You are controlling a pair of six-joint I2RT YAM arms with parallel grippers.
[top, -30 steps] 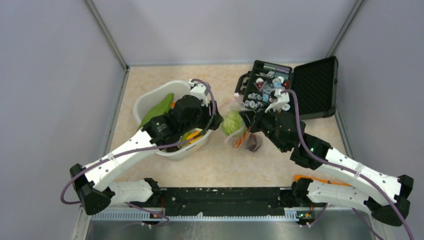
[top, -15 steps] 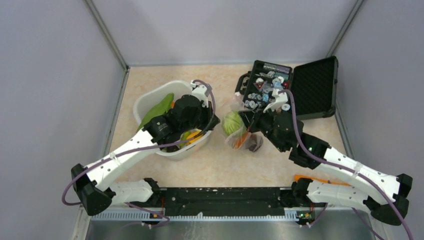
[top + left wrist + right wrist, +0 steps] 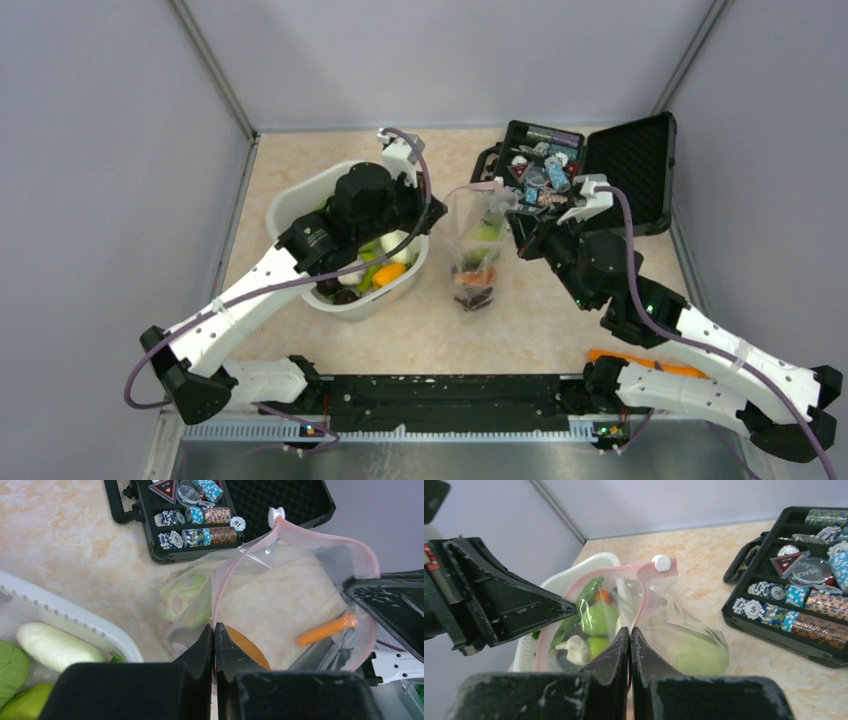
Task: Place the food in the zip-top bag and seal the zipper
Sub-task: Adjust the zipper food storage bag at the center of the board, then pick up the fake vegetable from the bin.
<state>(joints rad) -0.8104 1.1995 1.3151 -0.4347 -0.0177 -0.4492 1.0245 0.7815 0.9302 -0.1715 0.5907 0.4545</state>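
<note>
Clear crinkly zip-top bag (image 3: 474, 250): sits at centre of the top view, between the white plastic tub (image 3: 300, 200) on the left and the open black case (image 3: 630, 170) at upper right. It hangs upright with the mouth up. We cannot tell whether its bottom touches the bench (image 3: 540, 320).

Pink-red zipper strip (image 3: 327, 533): unsealed and bowed into an open loop, with the white slider (image 3: 661, 562) parked at one end.

Contents: a green cabbage (image 3: 699, 652), an orange carrot (image 3: 325, 629) and a dark purple round piece (image 3: 477, 297) low in the bag.

Left end effector (image 3: 214, 635): jaws closed, pinching the strip on its side of the mouth. Right end effector (image 3: 630, 635): likewise clamped on the opposite lip.

The tub holds more food, including a white radish (image 3: 55, 645) and green pieces.

We judge this the loading step, partly done, with the mouth held spread.

As both arms are occupied, the next move calls for one to let go without the mouth collapsing, then fetch from the tub. Sealing comes later.
</note>
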